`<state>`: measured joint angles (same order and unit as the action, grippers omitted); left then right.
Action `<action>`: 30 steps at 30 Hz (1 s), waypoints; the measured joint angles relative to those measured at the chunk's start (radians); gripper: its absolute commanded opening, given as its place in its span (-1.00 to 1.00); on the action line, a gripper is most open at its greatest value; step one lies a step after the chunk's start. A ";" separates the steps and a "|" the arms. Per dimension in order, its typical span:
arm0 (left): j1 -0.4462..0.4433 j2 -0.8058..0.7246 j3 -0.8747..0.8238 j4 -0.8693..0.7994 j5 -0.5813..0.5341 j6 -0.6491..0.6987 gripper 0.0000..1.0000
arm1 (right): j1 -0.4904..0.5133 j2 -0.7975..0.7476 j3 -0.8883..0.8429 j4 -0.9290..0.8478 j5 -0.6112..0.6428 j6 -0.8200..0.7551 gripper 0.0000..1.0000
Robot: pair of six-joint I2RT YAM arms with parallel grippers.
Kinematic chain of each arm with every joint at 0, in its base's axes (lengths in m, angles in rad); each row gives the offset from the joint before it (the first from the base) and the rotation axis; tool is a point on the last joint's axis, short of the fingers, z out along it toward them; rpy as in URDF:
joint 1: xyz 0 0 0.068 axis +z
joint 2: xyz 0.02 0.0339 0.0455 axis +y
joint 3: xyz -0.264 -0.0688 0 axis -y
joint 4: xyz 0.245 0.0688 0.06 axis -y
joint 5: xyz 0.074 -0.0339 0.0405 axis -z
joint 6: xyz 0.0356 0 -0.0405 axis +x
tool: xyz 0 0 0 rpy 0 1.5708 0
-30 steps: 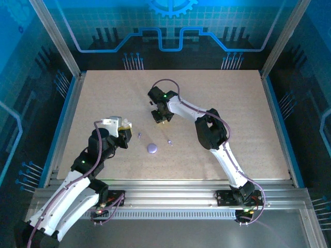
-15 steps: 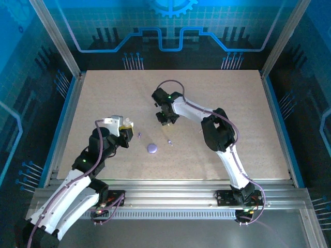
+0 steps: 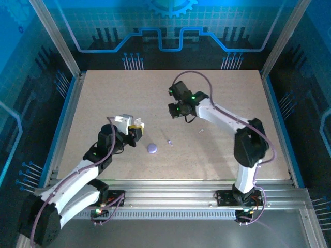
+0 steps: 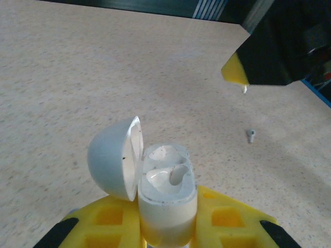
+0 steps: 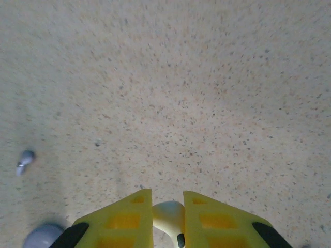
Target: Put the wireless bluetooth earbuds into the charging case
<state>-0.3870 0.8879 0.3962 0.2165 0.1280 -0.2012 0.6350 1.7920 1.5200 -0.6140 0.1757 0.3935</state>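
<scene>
1. Your right gripper [image 5: 166,196] has its yellow fingers pressed in on a white earbud [image 5: 168,216], pinching it between the tips. It sits behind and to the right of the lavender puck [image 3: 152,148].
2. Your left gripper [image 4: 168,209] is clamped on the white charging case [image 4: 168,181] and holds it upright, left of the lavender puck and not touching it. The lid [image 4: 111,157] is swung open to one side and the moulded wells face up.
3. The pinched earbud is well apart from the open case. The lavender puck lies between the two side to side, but closer to the arm bases than either.
4. A purple earbud [image 3: 169,141] lies loose on the table just right of the lavender puck, apart from it and clear of both grippers.
5. A tiny pale bit [image 3: 200,130] lies farther right of the puck. It is too small for you to tell what it is.
6. The table [image 3: 232,93] is flat, speckled beige board, and the lavender puck lies flat on it.
7. Aluminium frame posts [image 3: 57,36] stand at the corners behind the puck. Blue panels [image 3: 170,26] printed with a circuit pattern close the back and sides.
</scene>
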 measured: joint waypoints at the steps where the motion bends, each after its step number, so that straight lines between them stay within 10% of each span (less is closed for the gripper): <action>1: -0.012 0.025 0.000 0.035 0.010 0.005 -0.70 | -0.002 -0.040 -0.029 0.023 -0.001 0.004 -0.68; 16: -0.207 0.463 0.138 0.474 0.054 0.051 -0.72 | -0.014 -0.410 -0.356 0.385 -0.053 -0.002 -0.68; 30: -0.240 0.518 0.227 0.593 0.092 0.099 -0.71 | -0.020 -0.628 -0.595 0.741 -0.181 -0.026 -0.68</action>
<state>-0.6270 1.4055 0.6235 0.8093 0.2195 -0.1020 0.6151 1.1641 0.9253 0.1272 -0.0055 0.3672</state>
